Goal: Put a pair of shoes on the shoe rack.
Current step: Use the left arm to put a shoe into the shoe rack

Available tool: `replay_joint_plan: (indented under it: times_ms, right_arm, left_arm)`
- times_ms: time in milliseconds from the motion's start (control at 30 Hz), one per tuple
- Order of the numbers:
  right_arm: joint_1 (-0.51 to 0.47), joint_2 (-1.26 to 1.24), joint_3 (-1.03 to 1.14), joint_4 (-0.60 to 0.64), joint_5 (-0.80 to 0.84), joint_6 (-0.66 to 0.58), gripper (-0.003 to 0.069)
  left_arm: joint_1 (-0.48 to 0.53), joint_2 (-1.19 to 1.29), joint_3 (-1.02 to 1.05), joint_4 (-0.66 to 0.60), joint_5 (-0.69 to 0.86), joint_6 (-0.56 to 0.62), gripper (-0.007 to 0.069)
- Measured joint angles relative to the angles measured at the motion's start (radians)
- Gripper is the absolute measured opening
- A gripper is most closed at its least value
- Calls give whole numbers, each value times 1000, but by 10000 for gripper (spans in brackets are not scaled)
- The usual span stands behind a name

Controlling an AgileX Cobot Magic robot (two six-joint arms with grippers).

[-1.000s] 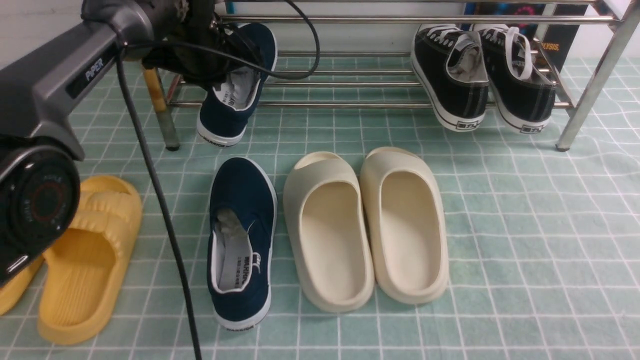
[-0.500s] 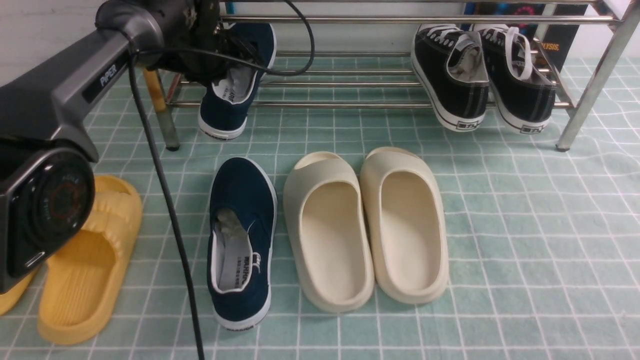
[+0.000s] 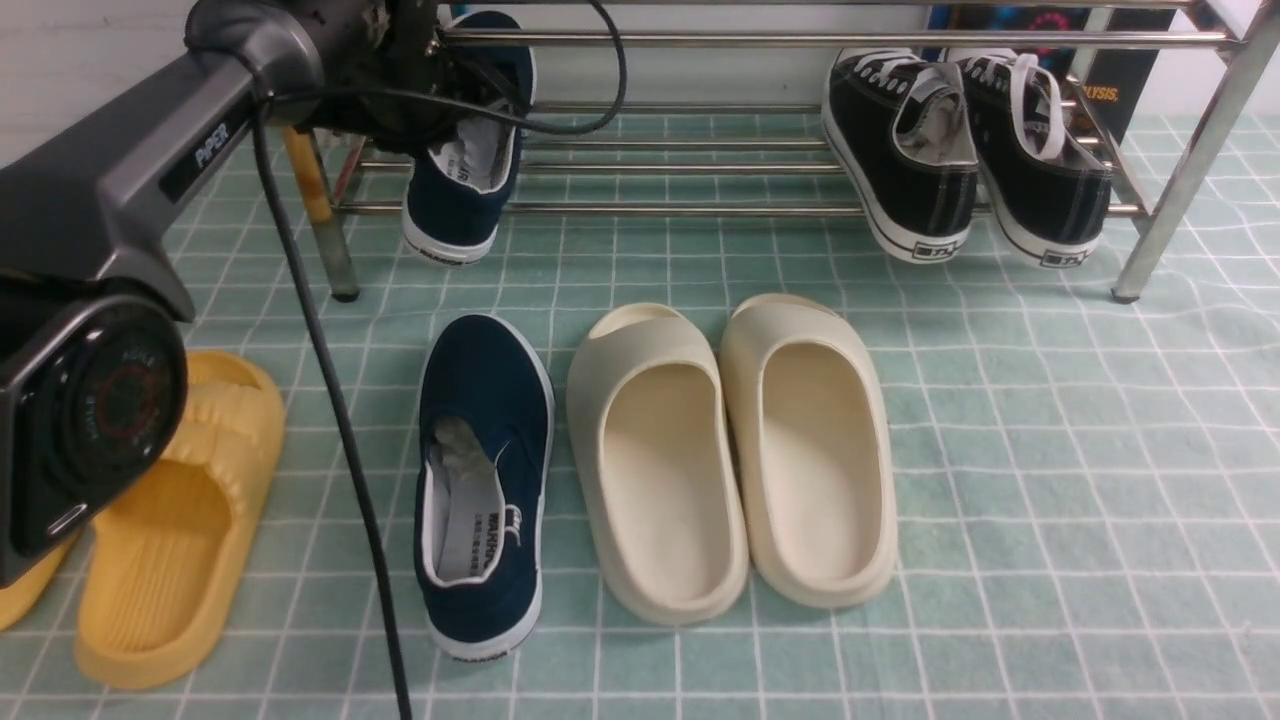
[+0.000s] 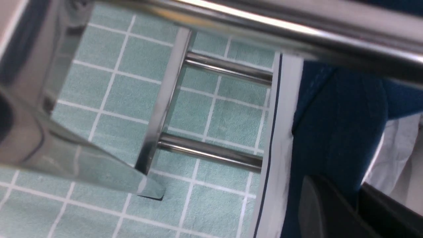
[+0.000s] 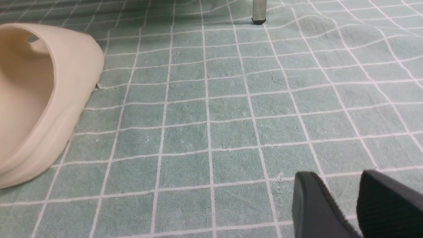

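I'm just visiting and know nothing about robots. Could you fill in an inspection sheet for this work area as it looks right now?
Surface: green checked mat, slightly rippled.
Job's things: held navy shoe tilted at the left end of the shoe rack; second navy shoe flat on the mat.
Clutter: black sneakers on the rack's right; cream slides and yellow slides on the mat.
Grippers: left gripper shut on the held navy shoe; right gripper open over bare mat.
Cables: black cable hangs from the left arm, looping by the held shoe.
Surroundings: white wall behind the rack.
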Motion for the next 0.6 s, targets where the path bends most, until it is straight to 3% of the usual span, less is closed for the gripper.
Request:
replay_joint_plan:
  times_ms: [200,433,600]
  right_arm:
    - [0,0,0,0,0,0,239]
    - [0,0,0,0,0,0,239]
    - [0,0,0,0,0,0,239]
  left_arm:
    - [0,3,0,0,-21,5,61]
    - [0,1,-3,9,-39,39,332]
    - [-1,-39,-3,-3,26,70,397]
